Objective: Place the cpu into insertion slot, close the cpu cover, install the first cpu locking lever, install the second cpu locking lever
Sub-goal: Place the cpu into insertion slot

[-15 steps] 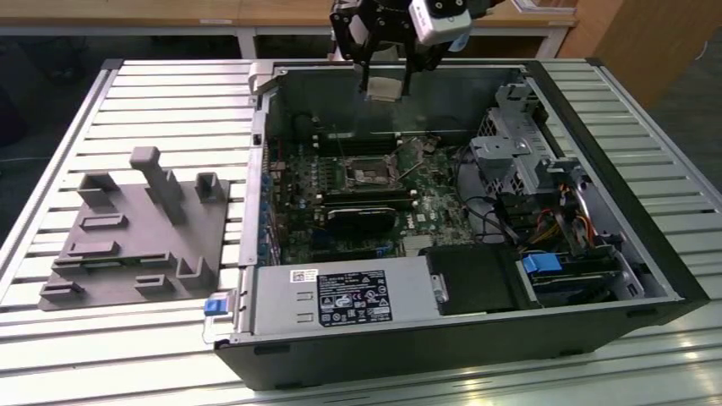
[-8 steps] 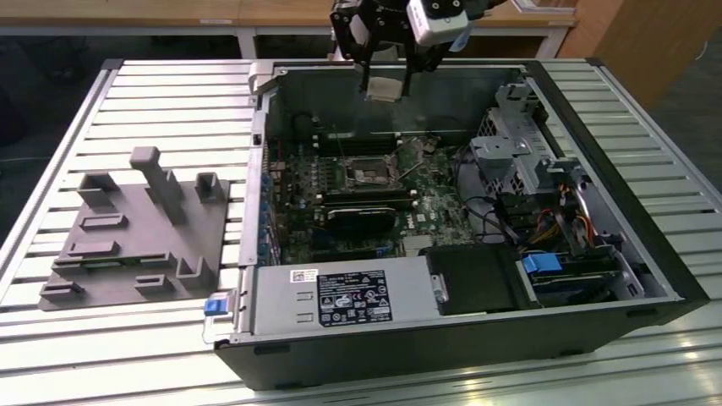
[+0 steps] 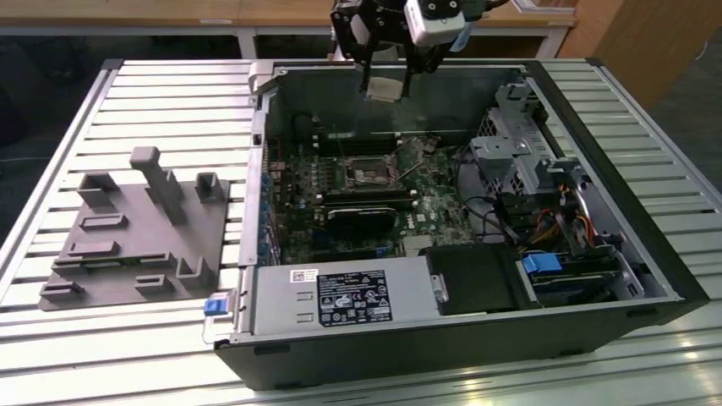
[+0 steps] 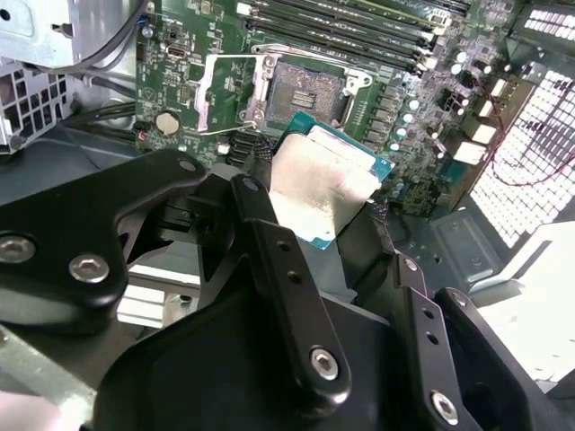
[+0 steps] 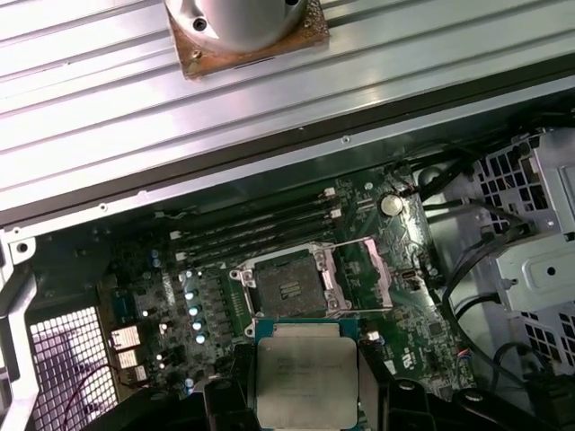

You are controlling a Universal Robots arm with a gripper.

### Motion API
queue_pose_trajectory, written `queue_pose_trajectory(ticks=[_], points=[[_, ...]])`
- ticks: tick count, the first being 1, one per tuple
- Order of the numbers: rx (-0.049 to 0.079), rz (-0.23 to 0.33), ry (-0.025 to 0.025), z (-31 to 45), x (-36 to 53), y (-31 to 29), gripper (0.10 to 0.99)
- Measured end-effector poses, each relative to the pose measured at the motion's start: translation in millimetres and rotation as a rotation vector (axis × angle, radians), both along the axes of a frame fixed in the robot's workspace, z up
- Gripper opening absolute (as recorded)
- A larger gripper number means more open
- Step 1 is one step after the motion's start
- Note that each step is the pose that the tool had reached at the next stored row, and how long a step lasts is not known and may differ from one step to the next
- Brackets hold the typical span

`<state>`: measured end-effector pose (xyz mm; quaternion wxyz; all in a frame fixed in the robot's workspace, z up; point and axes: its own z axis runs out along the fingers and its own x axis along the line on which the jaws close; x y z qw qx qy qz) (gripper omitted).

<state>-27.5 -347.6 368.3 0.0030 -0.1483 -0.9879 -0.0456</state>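
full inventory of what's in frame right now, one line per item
cpu: 1, silver-grey top, held above the board
insertion slot: 1, dark with shiny rim, on the motherboard, empty
cpu cover: 1, silver, swung open beside the slot
motherboard: 1, green, inside the case
memory slots: several, black, alongside the slot
coin cell: 1, silver, on the board
power supply: 1, grey, inside the case
computer case: 1, black, open, on the table
fixture plate: 1, grey, the exterior view's left
slatted table: 1, silver, under everything
pincer: 1, black, shut on the cpu
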Motion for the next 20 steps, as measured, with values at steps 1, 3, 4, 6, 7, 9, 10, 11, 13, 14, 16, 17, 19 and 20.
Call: queue_pose_trajectory(ticks=[1,3,4,6,7,9,10,11,13,14,16,17,19,20], points=[[0.0,-0.005,0.0,-0.1,0.0,0.0,0.537],[0.0,-0.015,0.0,-0.2,0.0,0.0,0.537],[0.0,-0.02,0.0,-0.3,0.0,0.0,0.537],[0.0,-0.03,0.0,-0.4,0.0,0.0,0.537],[0.0,-0.035,0.0,-0.4,0.0,0.0,0.537],[0.0,-0.044,-0.0001,-0.5,0.0,0.0,0.537],[0.0,-0.049,-0.0001,-0.6,0.0,0.0,0.537],[0.0,-0.054,-0.0001,-0.6,0.0,0.0,0.537],[0.0,-0.063,0.0,-0.7,0.0,0.0,0.537],[0.0,-0.067,-0.0001,-0.7,0.0,0.0,0.537],[0.0,-0.076,0.0,-0.8,0.0,0.0,0.537],[0.0,-0.081,-0.0001,-0.8,0.0,0.0,0.537],[0.0,-0.09,0.0,-0.9,0.0,0.0,0.537],[0.0,-0.094,-0.0001,-1.0,0.0,0.0,0.537]])
